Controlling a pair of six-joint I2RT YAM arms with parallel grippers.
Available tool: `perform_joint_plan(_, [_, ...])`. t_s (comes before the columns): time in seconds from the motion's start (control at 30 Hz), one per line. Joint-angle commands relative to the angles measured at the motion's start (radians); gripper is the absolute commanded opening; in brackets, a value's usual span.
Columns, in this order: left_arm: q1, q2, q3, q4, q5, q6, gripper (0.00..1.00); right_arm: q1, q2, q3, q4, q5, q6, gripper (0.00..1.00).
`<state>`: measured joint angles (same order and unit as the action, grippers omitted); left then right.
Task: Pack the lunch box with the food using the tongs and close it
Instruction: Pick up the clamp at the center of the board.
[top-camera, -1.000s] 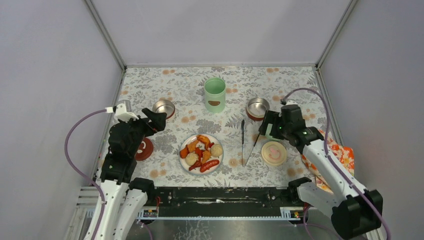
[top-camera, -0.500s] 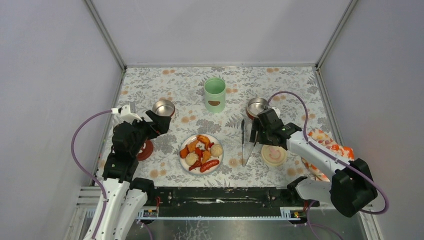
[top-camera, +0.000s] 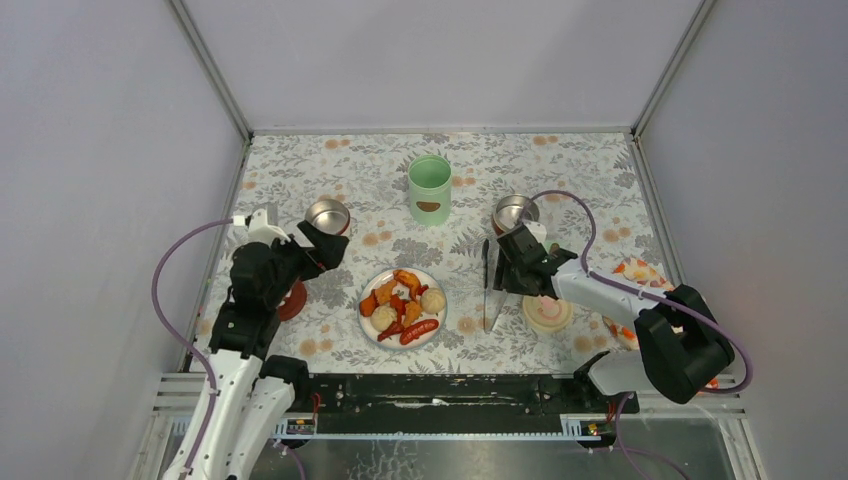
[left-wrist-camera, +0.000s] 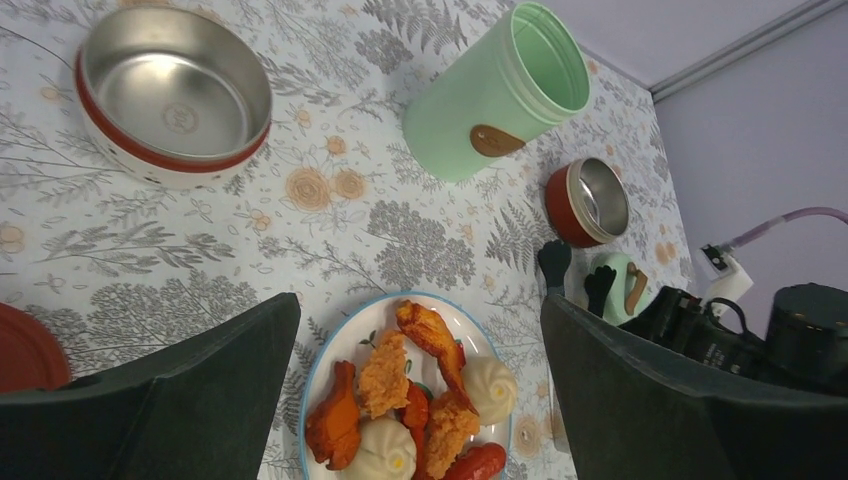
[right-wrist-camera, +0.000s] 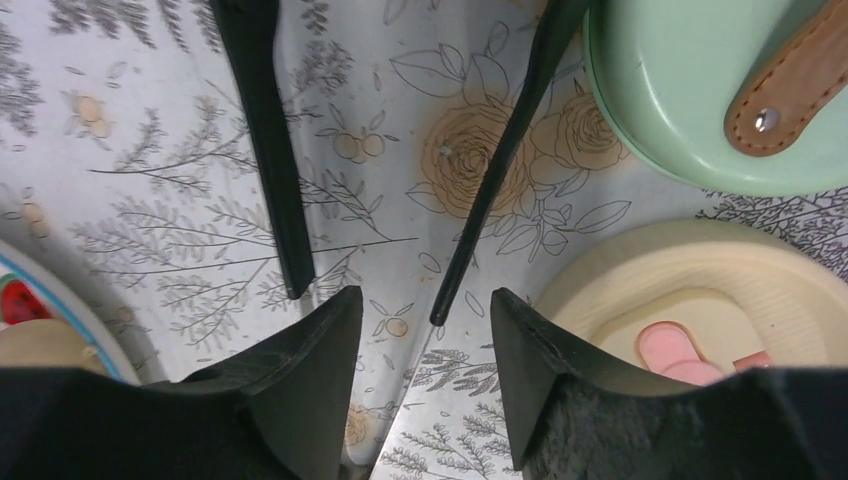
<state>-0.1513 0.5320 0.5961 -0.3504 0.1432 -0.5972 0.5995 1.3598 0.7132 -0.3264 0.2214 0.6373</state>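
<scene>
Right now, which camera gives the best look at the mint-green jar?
Left wrist view: the jar is large there, its open mouth and brown patch clear. The top view shows it whole but small, upright. The right wrist view misses it, showing only the green lid.

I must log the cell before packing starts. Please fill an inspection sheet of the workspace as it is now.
Surface: floral tablecloth, no spills seen.
Job's things: mint jar upright, open; left bowl, right bowl empty; food on the plate; one pair of tongs flat beside it; green lid, cream lid, dark-red lid off.
Clutter: orange patterned cloth, right edge.
Grippers: left gripper open, empty, raised; right gripper closing, astride one tip of the tongs.
Cables: purple cables loop from both arms, no snag seen.
Surroundings: plain grey walls, metal corner rails, black and metal rail at the front.
</scene>
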Motion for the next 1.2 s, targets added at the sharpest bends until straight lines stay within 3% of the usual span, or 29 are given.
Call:
perform_joint_plan(0.0, [-0.013,0.055,-0.014,0.065,0.121,-0.035,0.99,0.017,0.025,-0.039,0.061,0.052,0.04,0.56])
perform_joint_plan(0.17, [-0.017,0.111,-0.048,0.115,0.234,-0.083,0.99,0.024,0.041,-0.079,0.113,0.053,0.045,0.46])
perform_joint_plan(0.3, [-0.042,0.133,-0.081,0.173,0.292,-0.126,0.99,0.025,0.037,-0.093,0.13,0.071,0.035,0.29])
perform_joint_plan(0.47, [-0.16,0.166,-0.127,0.267,0.272,-0.192,0.99,0.03,-0.016,-0.093,0.117,0.083,0.021,0.13])
perform_joint_plan(0.7, [-0.409,0.237,-0.172,0.431,0.063,-0.321,0.98,0.059,-0.106,-0.057,0.067,0.093,-0.031,0.03])
perform_joint_plan(1.17, [-0.605,0.484,-0.151,0.77,-0.047,-0.491,0.98,0.23,-0.143,0.105,0.004,0.112,-0.071,0.0])
